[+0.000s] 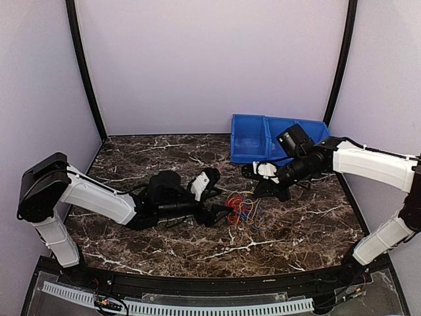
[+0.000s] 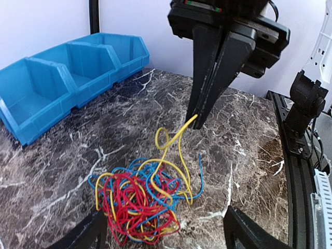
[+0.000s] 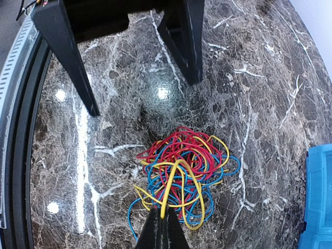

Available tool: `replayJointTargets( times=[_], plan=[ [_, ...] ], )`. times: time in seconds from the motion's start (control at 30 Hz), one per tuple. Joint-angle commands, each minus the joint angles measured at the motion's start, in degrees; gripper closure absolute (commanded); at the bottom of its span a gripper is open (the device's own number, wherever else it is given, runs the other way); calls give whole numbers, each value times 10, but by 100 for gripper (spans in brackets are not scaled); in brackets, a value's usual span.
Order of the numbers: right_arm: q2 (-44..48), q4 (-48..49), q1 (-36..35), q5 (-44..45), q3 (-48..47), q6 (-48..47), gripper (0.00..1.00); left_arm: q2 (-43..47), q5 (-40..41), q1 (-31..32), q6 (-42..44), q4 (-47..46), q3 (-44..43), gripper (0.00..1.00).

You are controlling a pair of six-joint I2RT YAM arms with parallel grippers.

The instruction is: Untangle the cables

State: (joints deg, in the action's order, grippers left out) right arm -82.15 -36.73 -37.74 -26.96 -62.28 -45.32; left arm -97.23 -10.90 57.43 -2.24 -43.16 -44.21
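Cables (image 2: 137,207) tangled | right fingers (image 2: 205,67) pinched yellow strand (image 2: 183,127) above far edge | left fingers (image 3: 70,62) spread, straddling left edge

Top cam's mounted high at the near side, looking down and forward over the whole marble table (image 1: 164,243). Left wrist cam sits low and close, facing across toward the blue bins (image 2: 67,72). Right wrist cam looks almost straight down, close up. All three share the cables (image 1: 243,205).
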Motion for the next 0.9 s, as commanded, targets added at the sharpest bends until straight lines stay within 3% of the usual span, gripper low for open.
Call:
replayJointTargets(
  times=[0.0,0.27,0.4,0.63,0.87],
  plan=[
    [8,-36,-5,-53,-41,17,100,-57,28,23,49,-142,-34,18],
    [18,-42,-5,-59,-64,30,100,-226,75,48,90,-265,-160,15],
    [36,-42,-2,-57,-62,38,100,-284,98,57,97,-261,-210,28],
    [44,-72,7,-96,-113,44,100,-313,125,64,51,-243,-214,56],
    [16,-137,32,-129,-297,37,100,-327,191,66,32,-253,-185,63]
  ],
)
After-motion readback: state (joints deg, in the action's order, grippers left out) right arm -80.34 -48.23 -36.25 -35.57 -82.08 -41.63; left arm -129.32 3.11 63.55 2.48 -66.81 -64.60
